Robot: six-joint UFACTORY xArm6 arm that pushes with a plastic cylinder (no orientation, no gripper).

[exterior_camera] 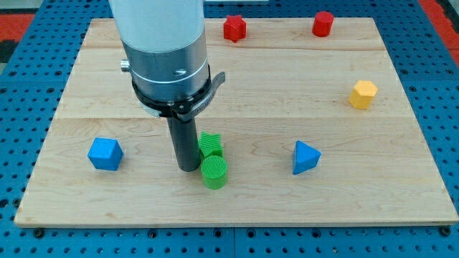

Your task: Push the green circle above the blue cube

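My tip [188, 169] sits on the table [287, 107] just at the view's left of the green circle [214, 173], touching or nearly touching its side; a second green block [210, 144], ribbed and of unclear shape, stands right behind the circle toward the view's top. My end effector is a bare rod that holds nothing; it has no jaws to open. The blue cube [105, 154] lies well apart at the view's left. I judge the circle light, rigid and quick to roll off a round rod, so I would bring the tip round to its right side and push through its centre line, leftward and up.
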